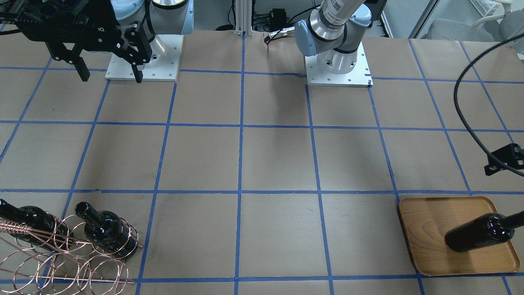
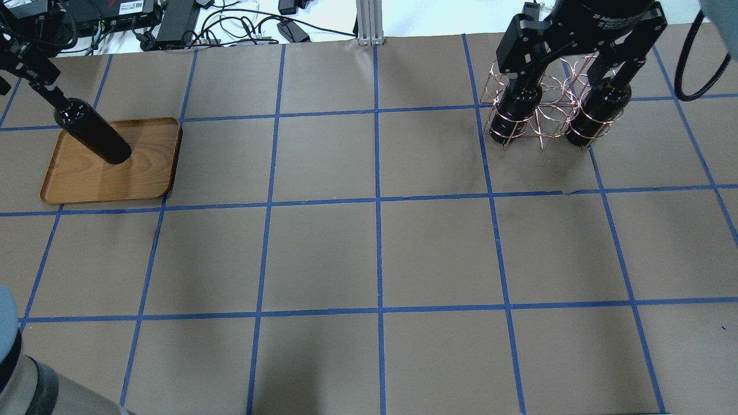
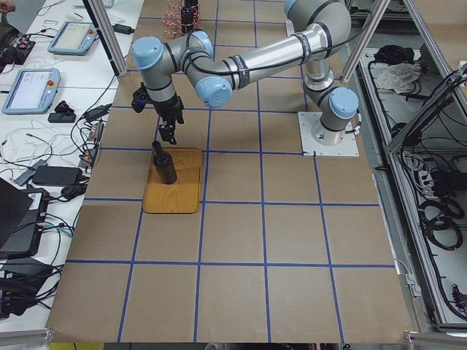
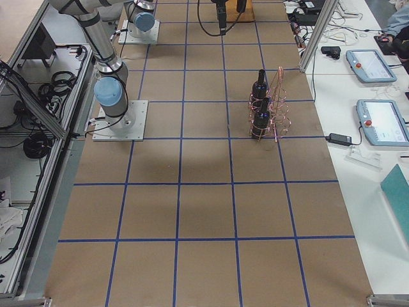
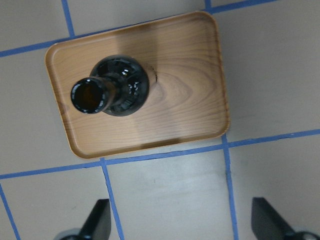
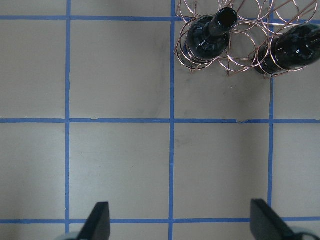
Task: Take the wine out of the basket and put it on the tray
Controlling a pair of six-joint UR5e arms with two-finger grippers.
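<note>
One black wine bottle [image 5: 117, 87] stands upright on the wooden tray [image 5: 190, 100], free of any grip; it also shows in the overhead view [image 2: 92, 131] on the tray [image 2: 150, 167]. My left gripper [image 5: 182, 222] is open and empty, raised above and beside this bottle. Two more bottles [image 2: 513, 109] [image 2: 597, 112] stand in the copper wire basket [image 2: 545, 124]. My right gripper [image 2: 571, 63] is open and empty, high above the table on the robot's side of the basket; in its wrist view [image 6: 182, 222] the basket [image 6: 235, 47] lies ahead.
Brown paper with a blue tape grid covers the table. The arm bases [image 1: 337, 65] [image 1: 145, 61] stand at the table's robot side. A black cable [image 1: 462, 106] hangs by the left arm. Operator desks with pendants [image 4: 377, 121] run along the far edge.
</note>
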